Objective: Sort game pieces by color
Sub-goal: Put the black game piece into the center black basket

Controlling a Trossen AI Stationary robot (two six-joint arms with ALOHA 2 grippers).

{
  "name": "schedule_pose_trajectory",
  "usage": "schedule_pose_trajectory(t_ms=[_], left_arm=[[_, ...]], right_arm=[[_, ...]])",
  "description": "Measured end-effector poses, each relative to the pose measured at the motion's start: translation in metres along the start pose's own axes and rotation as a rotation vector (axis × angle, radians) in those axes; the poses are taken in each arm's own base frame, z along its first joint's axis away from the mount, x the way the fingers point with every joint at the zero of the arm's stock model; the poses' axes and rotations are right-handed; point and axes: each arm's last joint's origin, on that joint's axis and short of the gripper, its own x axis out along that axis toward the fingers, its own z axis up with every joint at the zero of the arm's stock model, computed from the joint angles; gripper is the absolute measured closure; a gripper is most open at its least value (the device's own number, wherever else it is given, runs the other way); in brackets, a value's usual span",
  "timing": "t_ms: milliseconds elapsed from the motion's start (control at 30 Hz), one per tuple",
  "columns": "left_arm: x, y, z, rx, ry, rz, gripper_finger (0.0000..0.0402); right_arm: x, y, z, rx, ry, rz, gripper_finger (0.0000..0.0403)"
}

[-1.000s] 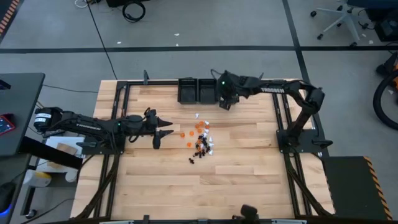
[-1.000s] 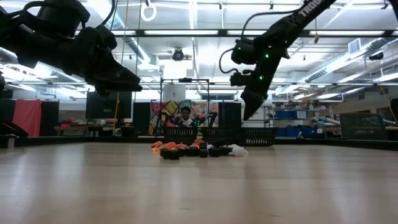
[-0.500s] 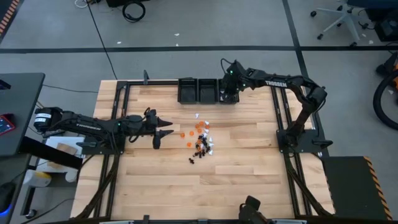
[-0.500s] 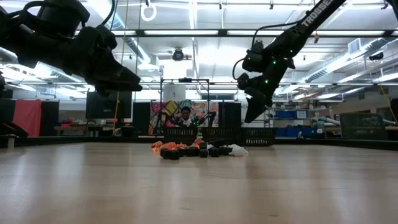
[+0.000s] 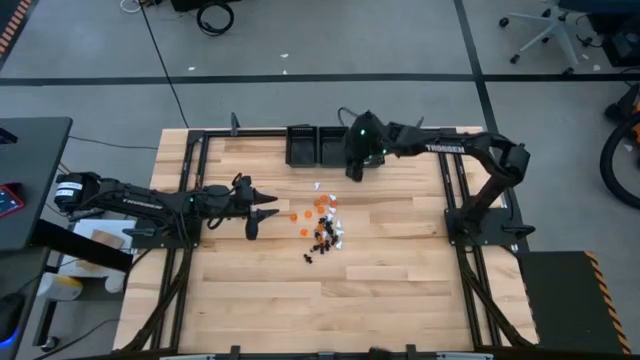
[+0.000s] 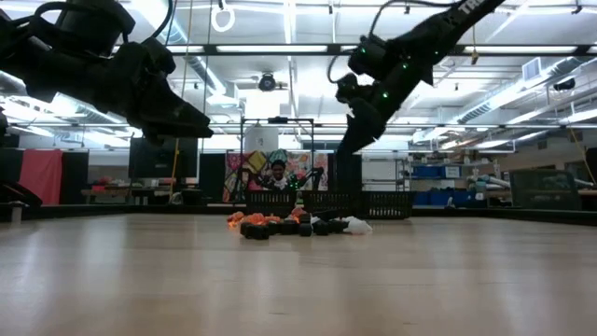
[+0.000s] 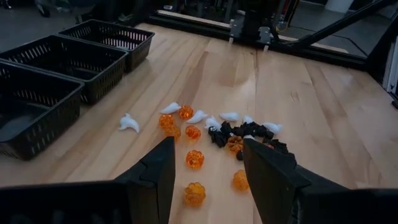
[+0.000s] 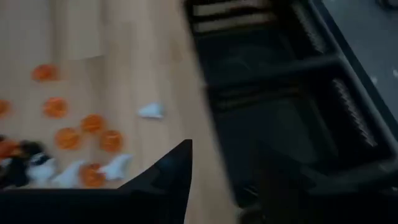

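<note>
Near the middle of the wooden table [image 5: 380,290] you see the game pieces [image 5: 322,222] lying in one loose heap: orange ones mostly on the side toward the left arm, black ones packed together in the heart of the heap, and white ones scattered around its edge. From the low view the heap [image 6: 291,224] sits flat on the table top, with the orange pieces at one end and a white piece at the other. Your left gripper [image 5: 262,212] hangs well above the table, to the left of the heap, and does not touch any piece; in the left wrist view its two dark fingers [image 7: 155,174] stand apart, released, and the nearest orange pieces [image 7: 194,159] show in the gap between them. One single white piece [image 7: 129,122] lies apart from the others, nearer to the bins. Three black bins [image 5: 318,145] stand in a row at the far edge of the table, touching each other side by side. Your right gripper [image 5: 353,170] is at the near edge of this row, up above the table, between the bins and the heap. In the right wrist view only one dark finger [image 8: 168,180] is clear, but this gripper is partly open. Behind the table a person [image 6: 277,174] sits in the room.
</note>
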Motion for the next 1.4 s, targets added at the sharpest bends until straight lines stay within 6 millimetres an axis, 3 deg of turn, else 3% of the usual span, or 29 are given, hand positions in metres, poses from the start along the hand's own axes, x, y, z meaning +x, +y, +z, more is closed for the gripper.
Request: schedule_pose_trajectory(t_ms=[100,300,700,933,1167,1400], left_arm=[[0.000,0.000,-0.001,0.004,0.007,0.002,0.0234],[0.000,0.001,-0.005,0.072,0.052,0.009,0.0234],[0.000,0.000,0.002,0.131,-0.020,-0.001,0.0234],[0.000,0.000,0.009,0.121,-0.094,0.010,0.0234],[0.000,0.000,0.008,0.129,-0.086,0.012,0.0234],[0.000,0.000,0.010,0.113,-0.100,0.009,0.0234]], right_arm=[[0.008,0.030,0.000,-0.056,-0.054,0.018,0.0241],[0.029,0.071,-0.029,-0.015,-0.215,0.031,0.0241],[0.041,0.099,-0.079,0.090,-0.210,-0.058,0.0209],[0.053,0.105,-0.084,0.086,-0.195,-0.023,0.0194],[0.051,0.134,-0.085,-0.064,-0.204,0.181,0.0198],[0.048,0.159,-0.086,-0.117,-0.233,0.169,0.0198]])
